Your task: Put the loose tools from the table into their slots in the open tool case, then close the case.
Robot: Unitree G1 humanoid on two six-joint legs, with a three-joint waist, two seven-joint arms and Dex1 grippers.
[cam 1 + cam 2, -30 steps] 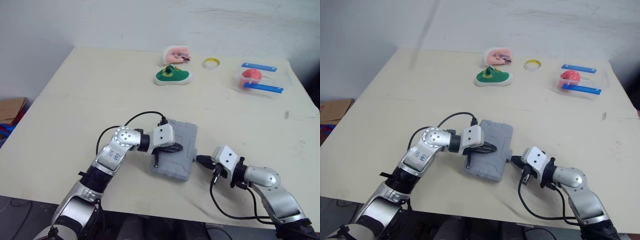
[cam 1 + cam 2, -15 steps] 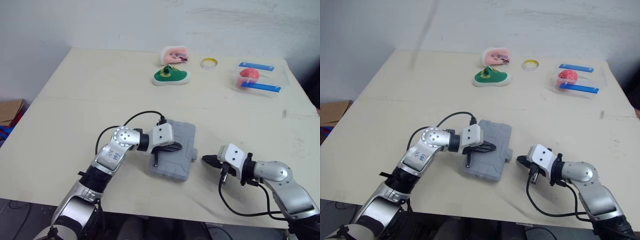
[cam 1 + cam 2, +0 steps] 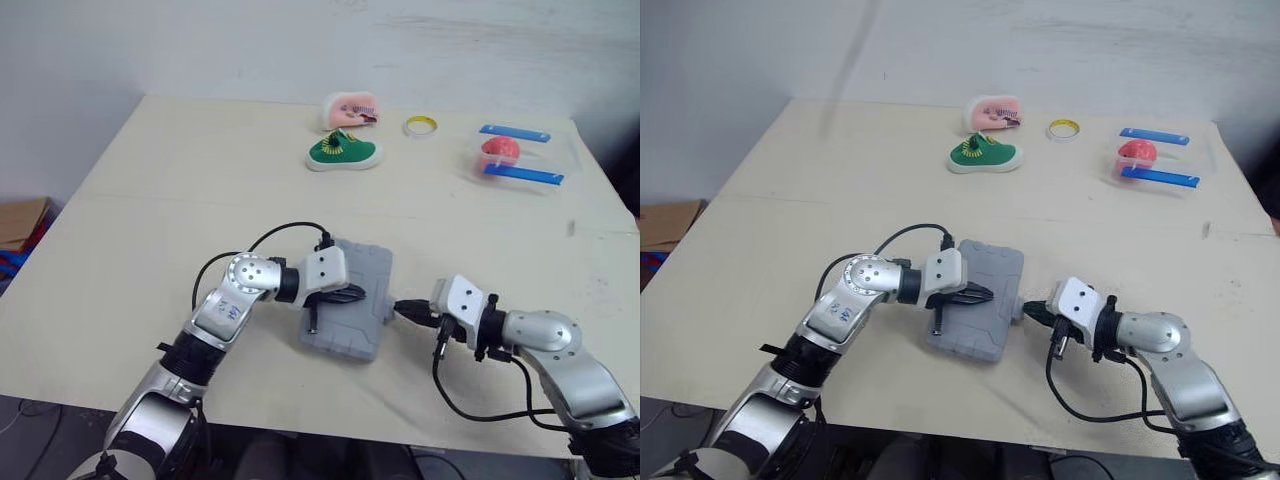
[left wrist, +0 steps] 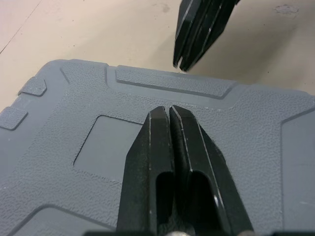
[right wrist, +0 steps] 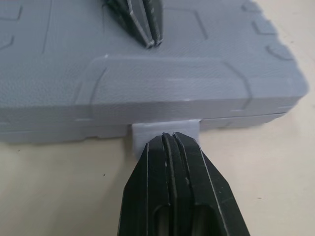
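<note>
1. The grey tool case lies flat in the lower centre of the head view with its lid down. It sits near the front edge of the tabletop.
2. It looks like hard moulded plastic with a pebbled skin, so stiff and not fragile. With tools inside it is probably fairly heavy, yet a sideways shove could slide it on the smooth tabletop.
3. The sensible holds are the flat panel of the lid, for pressing down, and the small latch tab jutting from the side edge that faces the right arm.
4. The left claw has its fingers pressed together with nothing between them, and its tip rests on the lid.
5. The right claw is likewise closed and empty, with its tip right at the latch tab. Whether the tab is snapped home I cannot tell.
6. The front edge is close below the case in the frame, so pushes should not drive it that way. Bare surface lies to either side.
7. Well apart, in the upper part of the frame, sit a green shoe, a yellow ring and a clear box.
</note>
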